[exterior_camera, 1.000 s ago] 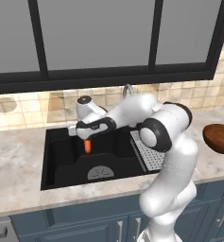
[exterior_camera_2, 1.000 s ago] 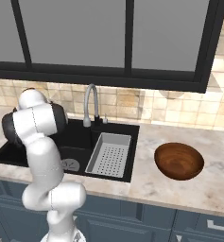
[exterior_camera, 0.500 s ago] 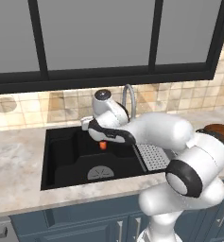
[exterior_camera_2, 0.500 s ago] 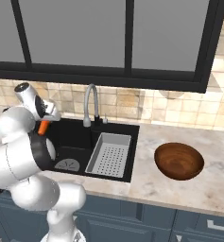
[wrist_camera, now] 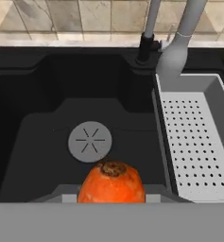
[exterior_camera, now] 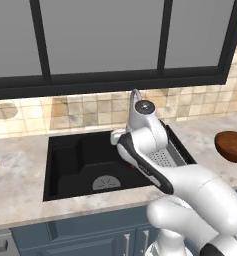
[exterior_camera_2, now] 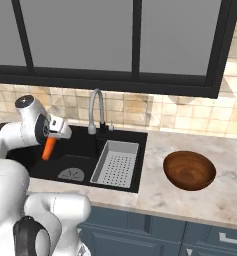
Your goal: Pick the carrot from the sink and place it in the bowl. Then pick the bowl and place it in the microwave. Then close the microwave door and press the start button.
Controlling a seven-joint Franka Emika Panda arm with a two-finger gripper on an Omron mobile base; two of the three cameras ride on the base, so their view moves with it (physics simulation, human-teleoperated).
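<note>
Stubby orange carrot (exterior_camera_2: pixel 49 148) held above the wide black rectangular sink (exterior_camera_2: pixel 85 150).
At the left of the right base view the jaws are clamped on the carrot, which hangs over the round grey drain (wrist_camera: pixel 90 141); the reddish-brown wooden bowl (exterior_camera_2: pixel 189 170) sits on the marble worktop (exterior_camera_2: pixel 155 195) at right, well apart.

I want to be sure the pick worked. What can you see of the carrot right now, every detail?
The carrot is short, stubby and bright orange, with a brownish stem scar at its wide end in the hand view. It hangs upright, tip down, from the gripper, whose jaws are closed on its upper part. It is lifted above the black sink, over the basin near the round drain, touching nothing else.
</note>
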